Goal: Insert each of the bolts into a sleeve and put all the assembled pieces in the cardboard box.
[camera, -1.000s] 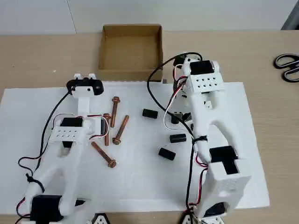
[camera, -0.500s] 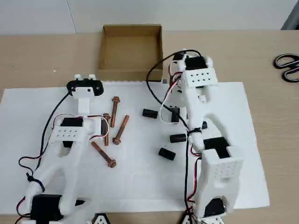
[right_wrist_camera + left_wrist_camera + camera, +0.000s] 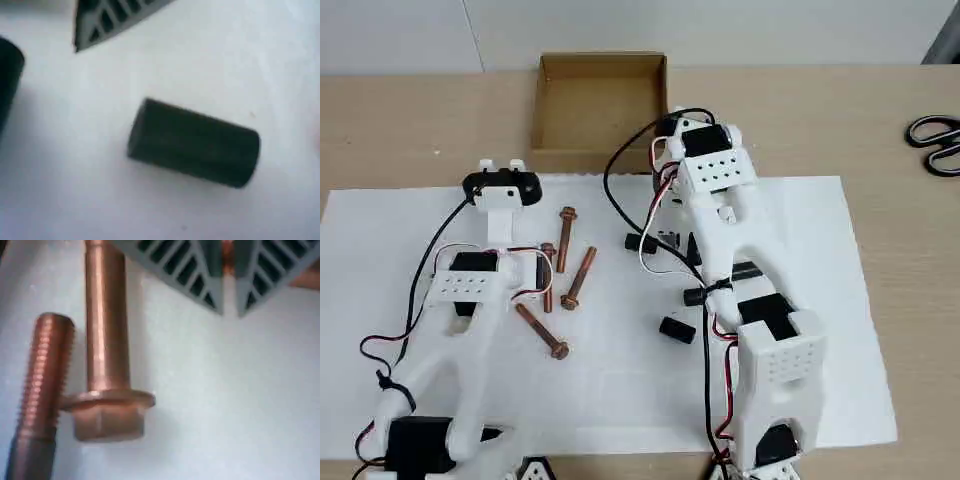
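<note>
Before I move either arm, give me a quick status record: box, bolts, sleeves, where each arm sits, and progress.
box: cardboard box, just beyond the white sheet, nothing inside
bolts: four, bare, loose beside the left arm
sleeves: four in sight, lying around the right arm
left hand: low over the sheet by two bolts
progress: nothing assembled or boxed

text: none legible | labels: none | numbers: none | signs: none | checked: cardboard box [image 3: 601, 98], bolts [image 3: 105, 340], sleeve [image 3: 194, 142]
</note>
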